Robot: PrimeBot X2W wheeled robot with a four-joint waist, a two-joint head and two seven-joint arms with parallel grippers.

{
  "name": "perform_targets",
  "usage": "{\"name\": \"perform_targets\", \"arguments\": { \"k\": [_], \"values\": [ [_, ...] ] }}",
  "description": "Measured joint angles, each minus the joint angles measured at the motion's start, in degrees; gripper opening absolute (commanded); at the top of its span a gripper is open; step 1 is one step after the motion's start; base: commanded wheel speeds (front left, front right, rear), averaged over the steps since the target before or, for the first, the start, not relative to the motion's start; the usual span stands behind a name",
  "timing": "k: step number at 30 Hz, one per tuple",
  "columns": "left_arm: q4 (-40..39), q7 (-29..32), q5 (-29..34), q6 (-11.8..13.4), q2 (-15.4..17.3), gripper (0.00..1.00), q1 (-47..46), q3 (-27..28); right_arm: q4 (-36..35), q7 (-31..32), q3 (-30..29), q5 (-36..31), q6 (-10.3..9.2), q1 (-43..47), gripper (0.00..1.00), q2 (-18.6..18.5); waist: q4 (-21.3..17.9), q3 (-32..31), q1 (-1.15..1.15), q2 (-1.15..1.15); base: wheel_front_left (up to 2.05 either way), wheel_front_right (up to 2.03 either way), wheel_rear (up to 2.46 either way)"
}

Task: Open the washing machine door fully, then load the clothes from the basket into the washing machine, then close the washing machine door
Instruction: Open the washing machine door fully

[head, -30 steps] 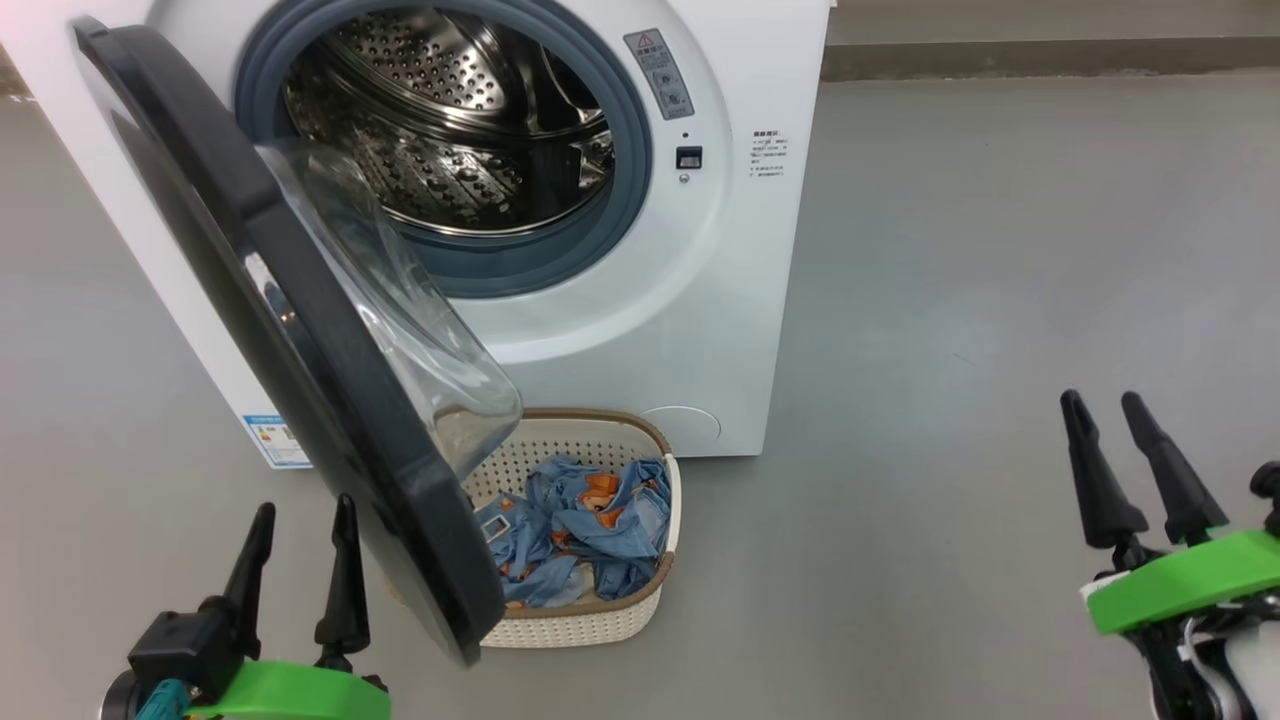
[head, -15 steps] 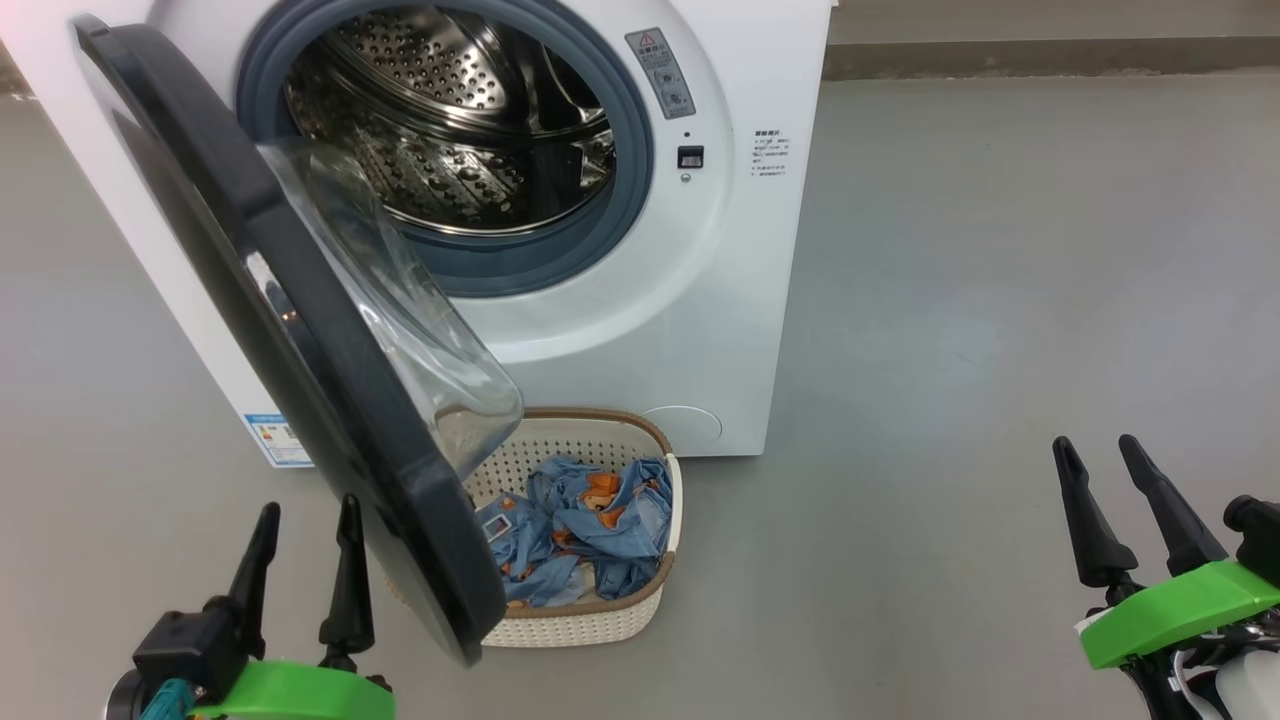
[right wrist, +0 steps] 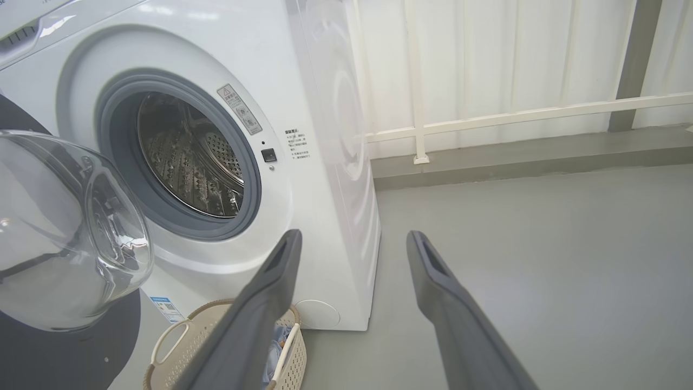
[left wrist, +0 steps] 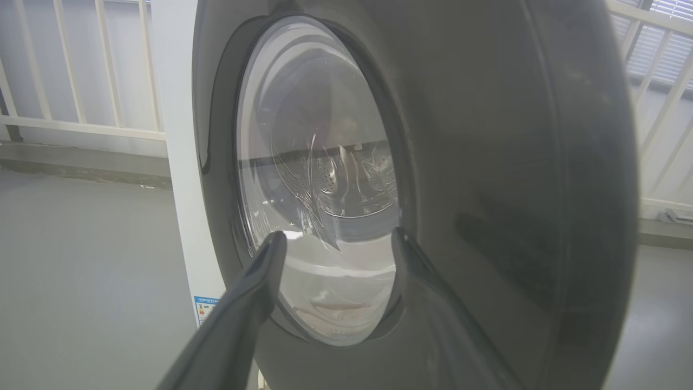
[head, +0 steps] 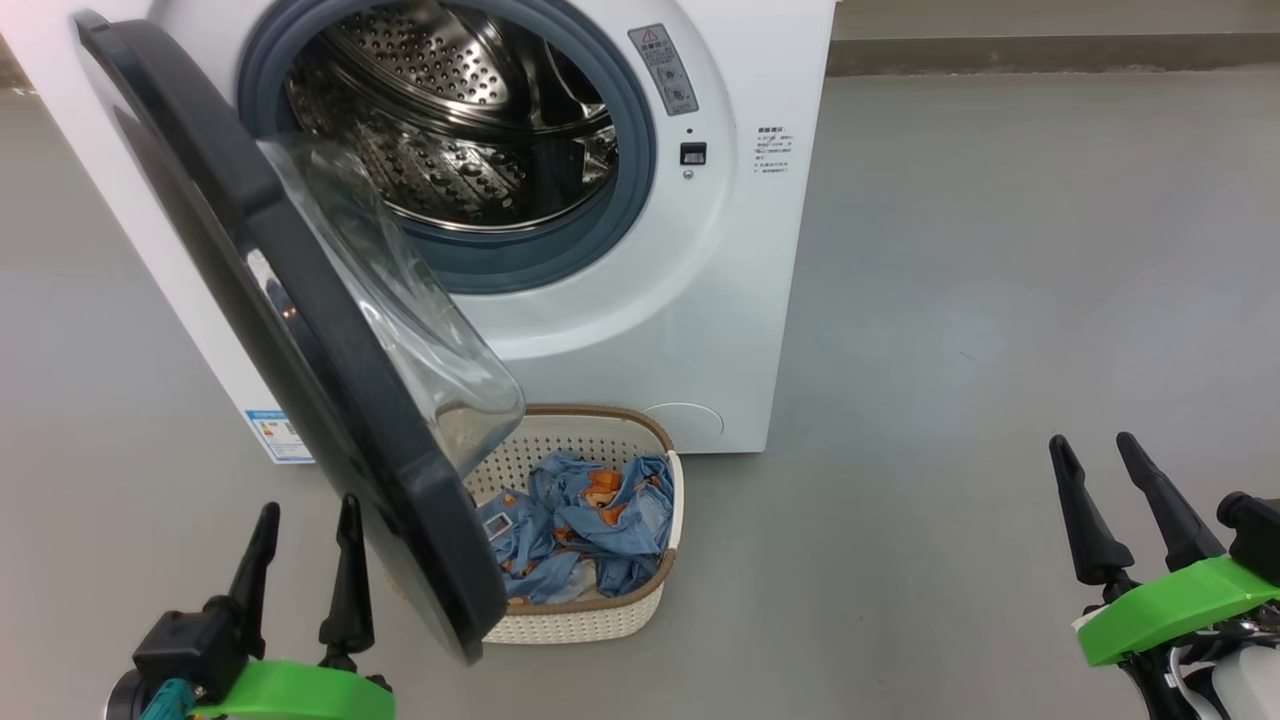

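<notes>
On the big white front-loading washing machine, the large round glossy black door is hanging only partly swung, so opening looks like the step in hand. Widening it seems to call for pushing the inner face leftward. Its lower edge is overhanging the small cream perforated plastic basket, which is holding the light blue orange-printed clothes by the machine's foot. The left gripper is hovering beside the door's outer face and the right gripper over open grey floor, both with jaws spread and empty.

Ahead of the left gripper, passage is barred by the washing machine door; before the right gripper, floor is left free.
</notes>
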Motion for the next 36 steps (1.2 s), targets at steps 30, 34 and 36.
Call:
{"name": "perform_targets", "arguments": {
  "k": [30,34,36],
  "values": [
    [0.01,0.00,-0.01,0.00,0.00,1.00,-0.03,0.03,0.49,0.00,0.59,-0.47,0.00,-0.03,1.00,0.59,-0.07,0.33,0.00,0.00,0.00,0.00,0.00],
    [0.01,0.00,-0.01,0.00,0.00,1.00,-0.03,0.04,0.65,0.00,0.93,-0.47,0.00,-0.03,1.00,0.64,-0.03,0.38,0.00,0.00,0.00,0.00,0.00],
    [0.01,0.00,-0.01,0.00,0.00,0.98,-0.03,0.04,0.70,0.00,1.09,-0.47,0.00,-0.05,1.00,0.63,-0.04,0.40,0.00,0.00,0.00,0.00,0.00]
  ]
}}
